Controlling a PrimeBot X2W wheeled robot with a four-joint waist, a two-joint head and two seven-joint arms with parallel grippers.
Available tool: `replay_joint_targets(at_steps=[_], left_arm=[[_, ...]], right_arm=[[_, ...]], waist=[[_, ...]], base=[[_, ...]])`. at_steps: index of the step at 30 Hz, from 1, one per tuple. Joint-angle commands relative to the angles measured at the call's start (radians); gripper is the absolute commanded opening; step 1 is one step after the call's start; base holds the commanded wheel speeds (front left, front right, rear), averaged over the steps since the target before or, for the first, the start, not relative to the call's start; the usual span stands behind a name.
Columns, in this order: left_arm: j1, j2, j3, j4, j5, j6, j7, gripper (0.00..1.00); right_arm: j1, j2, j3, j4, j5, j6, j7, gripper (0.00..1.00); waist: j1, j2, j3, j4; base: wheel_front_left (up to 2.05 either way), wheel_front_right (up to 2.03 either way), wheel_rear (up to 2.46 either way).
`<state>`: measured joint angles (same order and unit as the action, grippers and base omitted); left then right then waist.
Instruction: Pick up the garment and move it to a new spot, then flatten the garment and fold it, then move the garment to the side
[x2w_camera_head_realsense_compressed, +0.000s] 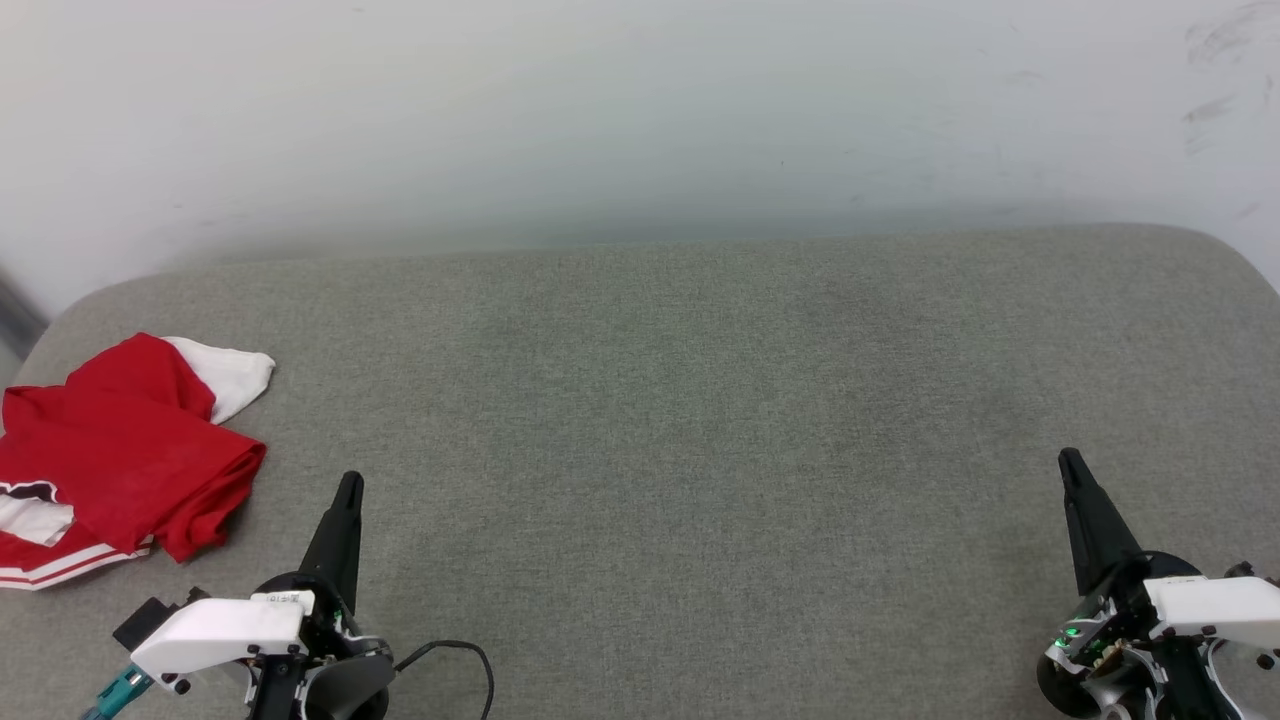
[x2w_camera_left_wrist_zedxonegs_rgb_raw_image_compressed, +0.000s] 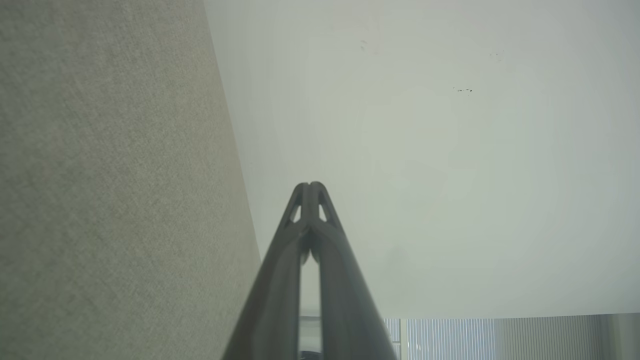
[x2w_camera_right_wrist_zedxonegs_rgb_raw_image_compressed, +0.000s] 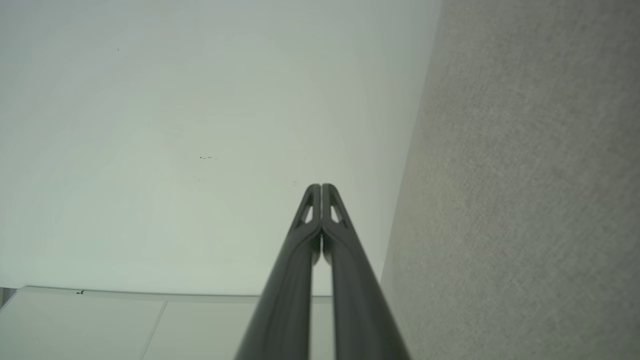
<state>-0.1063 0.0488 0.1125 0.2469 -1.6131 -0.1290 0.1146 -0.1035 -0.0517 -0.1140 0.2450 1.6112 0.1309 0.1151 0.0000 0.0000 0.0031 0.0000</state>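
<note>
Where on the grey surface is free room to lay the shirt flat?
The wide middle of the grey surface is bare, between the left gripper and the right gripper, back to the wall. The near left corner is crowded: the garment lies bunched there, close beside the left gripper.

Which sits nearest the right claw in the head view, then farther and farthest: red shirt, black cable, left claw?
1. Black looped cable, bottom, left of centre.
2. Left claw, just beyond it.
3. Crumpled red-and-white shirt, far left edge.
</note>
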Motion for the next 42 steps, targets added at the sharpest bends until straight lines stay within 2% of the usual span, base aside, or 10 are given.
replay_joint_targets(at_steps=[1,2,3,12,24,35,42], left_arm=[[-0.007,0.003,0.003,-0.001,0.0,-0.004,0.002,0.0],[0.0,0.0,0.0,0.0,0.0,0.0,0.0,0.0],[0.004,-0.001,-0.001,0.006,0.001,0.0,-0.001,1.0],[0.038,-0.003,-0.011,0.003,0.026,0.001,-0.038,1.0],[0.059,-0.002,0.021,-0.014,0.117,0.0,-0.09,1.0],[0.061,-0.001,0.118,-0.038,0.263,0.0,-0.135,1.0],[0.052,-0.001,0.169,-0.094,0.406,0.0,-0.162,1.0]], right_arm=[[-0.011,0.003,0.0,0.001,0.004,0.0,0.001,0.0],[0.0,0.0,0.0,0.0,0.0,0.0,-0.001,0.0],[0.005,0.0,0.001,0.005,-0.001,0.0,-0.001,1.0],[0.038,0.001,0.013,0.013,-0.041,0.0,-0.038,1.0],[0.052,0.001,0.012,-0.002,-0.172,0.0,-0.09,1.0],[0.056,0.001,0.02,-0.081,-0.424,0.0,-0.135,1.0],[0.048,0.001,0.059,-0.173,-0.652,0.0,-0.162,1.0]], waist=[[0.0,0.0,0.0,0.0],[0.0,0.0,0.0,0.0],[0.0,0.0,0.0,0.0],[0.0,0.0,0.0,-0.002],[0.0,0.0,0.0,-0.003],[0.0,0.0,-0.001,-0.002],[0.0,0.0,0.0,0.0]], base=[[0.0,0.0,0.0],[0.0,0.0,0.0],[0.0,0.0,0.0],[0.0,0.0,0.0],[0.0,0.0,0.0],[0.0,0.0,0.0],[0.0,0.0,0.0]])
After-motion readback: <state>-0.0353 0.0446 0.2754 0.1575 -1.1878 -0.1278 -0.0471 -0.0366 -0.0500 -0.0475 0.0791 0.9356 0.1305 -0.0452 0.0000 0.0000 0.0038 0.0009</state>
